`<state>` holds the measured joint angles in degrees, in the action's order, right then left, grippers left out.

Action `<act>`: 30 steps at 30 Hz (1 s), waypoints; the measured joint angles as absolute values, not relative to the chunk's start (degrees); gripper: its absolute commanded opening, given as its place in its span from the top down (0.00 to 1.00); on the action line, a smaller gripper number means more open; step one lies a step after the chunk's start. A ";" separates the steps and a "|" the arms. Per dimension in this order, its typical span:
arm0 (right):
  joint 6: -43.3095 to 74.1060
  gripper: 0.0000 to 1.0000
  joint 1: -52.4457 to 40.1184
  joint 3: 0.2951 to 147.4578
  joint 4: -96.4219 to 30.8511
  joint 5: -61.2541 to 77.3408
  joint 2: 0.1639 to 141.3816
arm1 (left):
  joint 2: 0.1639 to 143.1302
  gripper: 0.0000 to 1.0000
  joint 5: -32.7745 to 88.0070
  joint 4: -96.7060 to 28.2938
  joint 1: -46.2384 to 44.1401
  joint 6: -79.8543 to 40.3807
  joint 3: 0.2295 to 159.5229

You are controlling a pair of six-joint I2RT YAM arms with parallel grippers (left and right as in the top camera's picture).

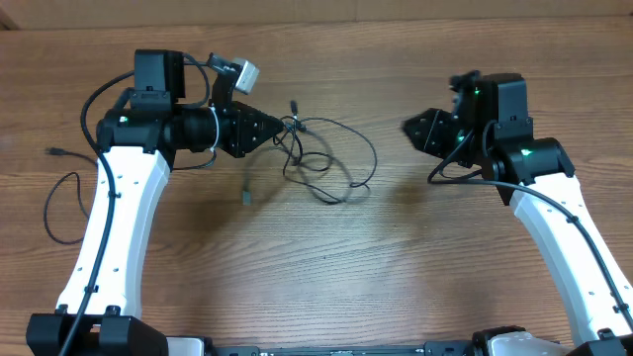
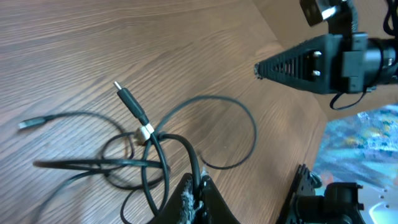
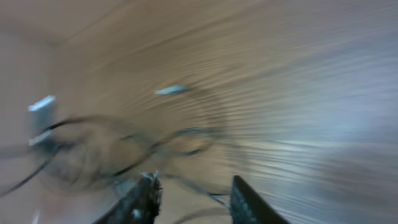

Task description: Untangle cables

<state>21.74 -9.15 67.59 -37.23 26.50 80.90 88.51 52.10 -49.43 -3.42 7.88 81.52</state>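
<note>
Looking top-down, the cables (image 1: pixel 321 158) sat bunched in loose loops mid-tabletop (image 1: pixel 326 277), between the two arms. Left end effector (image 2: pixel 194 186) was closed on one strand at the bunch's left edge, fingers pinched together. A white band (image 2: pixel 145 132) sat at the neck of one plug. One silver-tipped plug (image 1: pixel 245 196) lay just below-left of the bunch. A lone cord (image 1: pixel 57 203) lay well apart, left of the left arm. Right end effector (image 3: pixel 194 198) was open, fingers spread, right of the loops, not touching. Right wrist view was blurred.
</note>
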 measured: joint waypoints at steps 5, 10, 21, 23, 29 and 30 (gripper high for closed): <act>15.62 0.57 -11.64 67.59 -36.62 38.50 80.90 | 88.51 0.96 52.18 -45.93 -7.40 7.22 81.52; 13.21 0.55 -15.57 67.59 -36.64 42.26 80.90 | 88.51 0.96 52.29 -41.01 -11.22 5.48 81.52; 12.12 0.55 -19.22 67.59 -35.86 42.22 80.90 | 88.51 0.96 52.14 -37.10 -13.17 -1.56 81.52; 12.16 0.55 -19.22 67.59 -35.62 41.76 80.90 | 88.51 0.96 52.97 -36.60 -13.47 -2.98 81.52; 12.14 0.60 -19.22 67.59 -35.07 40.66 80.90 | 88.51 0.96 54.96 -32.45 -15.18 -10.63 81.52; 12.16 0.62 -19.22 67.59 -34.96 40.49 80.90 | 88.51 0.96 55.16 -31.59 -15.42 -12.12 81.52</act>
